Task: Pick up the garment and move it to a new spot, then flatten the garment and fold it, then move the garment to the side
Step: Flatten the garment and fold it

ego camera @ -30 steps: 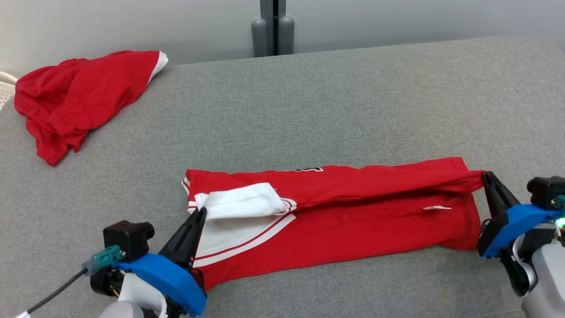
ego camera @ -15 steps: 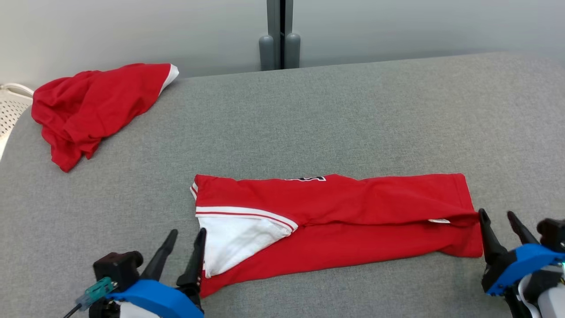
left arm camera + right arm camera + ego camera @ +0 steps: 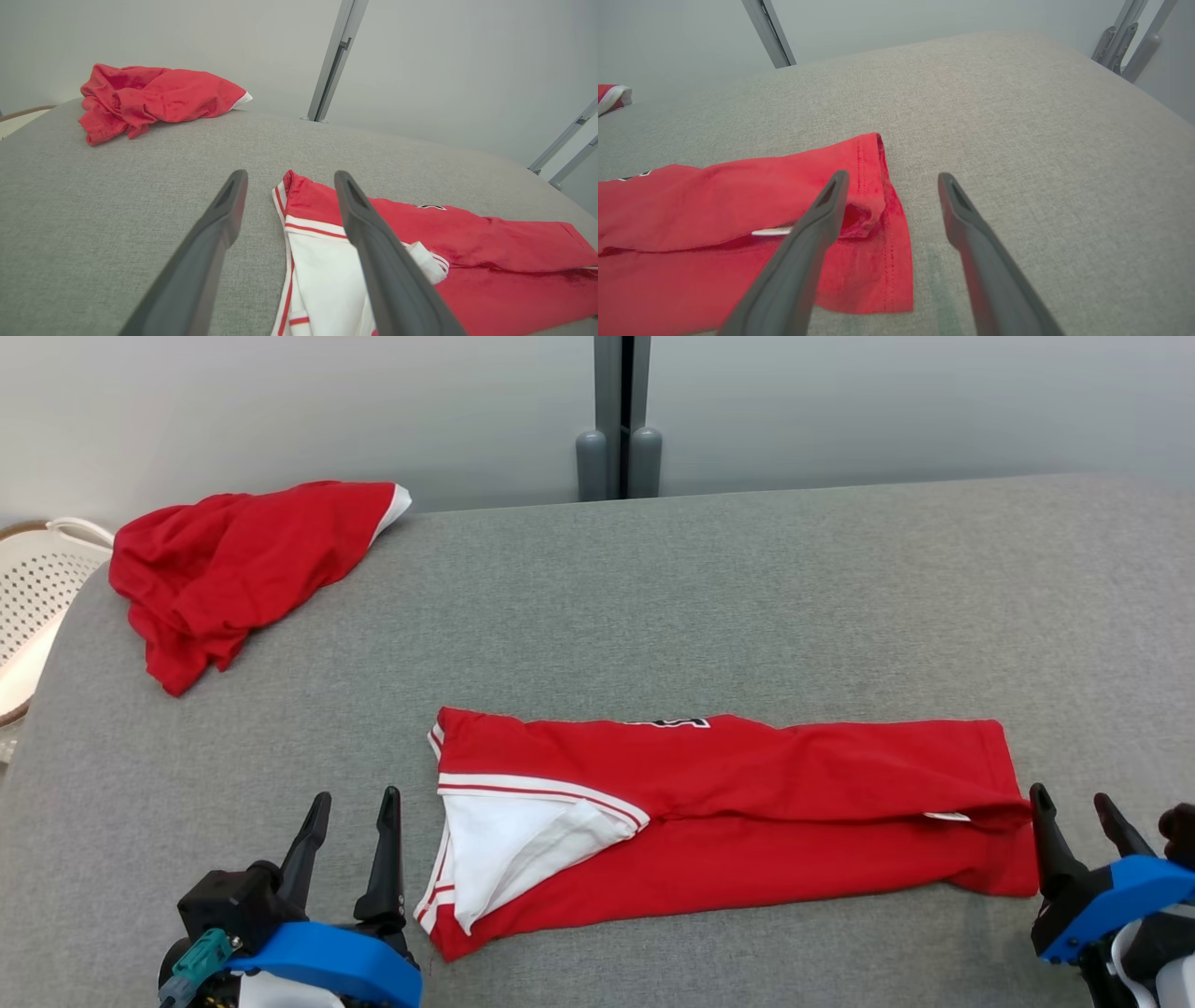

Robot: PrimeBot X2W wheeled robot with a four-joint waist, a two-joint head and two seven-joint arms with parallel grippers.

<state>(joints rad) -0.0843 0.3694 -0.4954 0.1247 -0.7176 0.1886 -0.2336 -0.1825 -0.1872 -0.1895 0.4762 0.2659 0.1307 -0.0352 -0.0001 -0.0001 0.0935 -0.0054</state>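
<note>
Nearest the robot, the left gripper point(image 3: 356, 793) holds its two dark fingers spread wide with nothing between them, just beside the white-sleeved end of the garment point(image 3: 747, 803). The right gripper point(image 3: 1071, 792) is equally wide open and empty, just beside the opposite, hemmed end. The garment, a red shirt with white striped trim, lies folded into a long band on the near part of the grey padded surface point(image 3: 653, 597), between the two grippers. Farther back on the left sits a crumpled red cloth point(image 3: 243, 560), with a white perforated basket point(image 3: 37, 588) past the edge. A grey post point(image 3: 621, 420) stands behind.
</note>
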